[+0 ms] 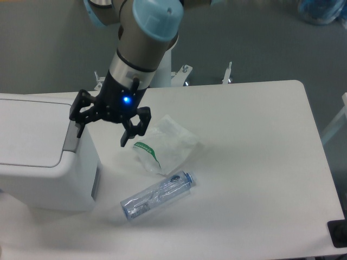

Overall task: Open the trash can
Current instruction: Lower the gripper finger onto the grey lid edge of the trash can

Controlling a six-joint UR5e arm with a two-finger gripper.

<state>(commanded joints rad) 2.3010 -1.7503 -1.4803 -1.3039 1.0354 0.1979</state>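
Tool (102, 133) spread, boxy white plastic bin (38, 157)

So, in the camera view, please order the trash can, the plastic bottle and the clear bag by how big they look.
1. Trash can, clearly largest.
2. Clear bag and plastic bottle: they look similar in size, so I do not rank them.

No text, brand or number can be read anywhere. Just right of the claw (102, 130), the clear plastic bag (165, 145) carries a green mark, possibly a printed logo, too small to make out. Below the claw, the clear plastic bottle (157, 196) on the desk (255, 162) shows a faint label band, also unreadable.
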